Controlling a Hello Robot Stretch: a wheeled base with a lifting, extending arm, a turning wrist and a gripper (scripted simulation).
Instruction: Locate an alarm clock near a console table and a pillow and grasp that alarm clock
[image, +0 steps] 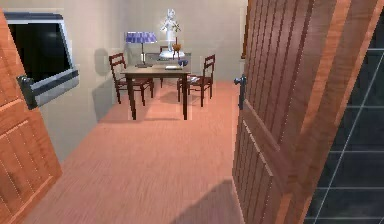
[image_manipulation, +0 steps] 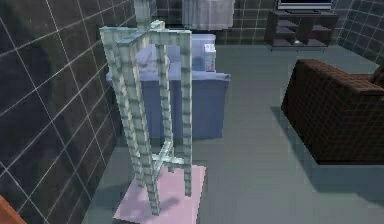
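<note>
Beyond the wooden door (image: 290, 120) stands a dining surface (image: 160, 71). I cannot tell the tool's state. An alarm clock should be light, rigid, slippery; grip its body's sides.

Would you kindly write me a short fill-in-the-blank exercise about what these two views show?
Wooden ____ surround the dining table.
Beside the table lamp stands a white ____.
The tall glass frame rests on a ____ base.
The brown sofa sits at the arm side view's ____ edge.
Missing words: chairs; statue; pink; right.
</note>
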